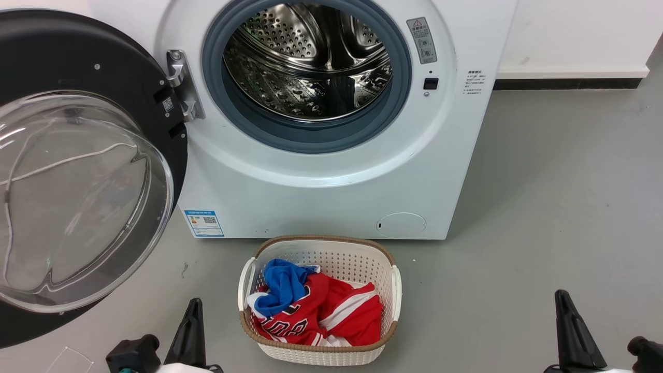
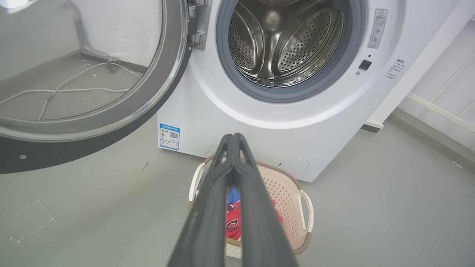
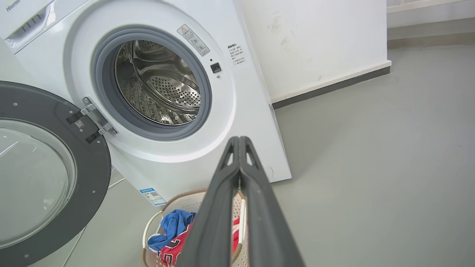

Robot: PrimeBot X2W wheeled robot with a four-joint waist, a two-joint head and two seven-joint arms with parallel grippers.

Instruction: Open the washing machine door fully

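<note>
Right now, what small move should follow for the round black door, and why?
Probably none; hold both arms back: the round glossy black washing machine door stands swung wide off the steel drum, and left gripper and right gripper, both shut, touch nothing.

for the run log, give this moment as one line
washing machine door: open, swung left | left pincer: shut, empty | right pincer: shut, empty | basket: clothes inside

The head camera looks forward and down, close by, at the washing machine [image 1: 331, 202] and the laundry basket [image 1: 321, 355]. The left wrist camera sights along the left pincer [image 2: 233, 138] squarely at the machine; the right wrist camera, tilted, sees it obliquely along the right pincer [image 3: 239, 140]. All share the drum [image 1: 311, 62], washing machine door [image 1: 103, 67] and basket.
</note>
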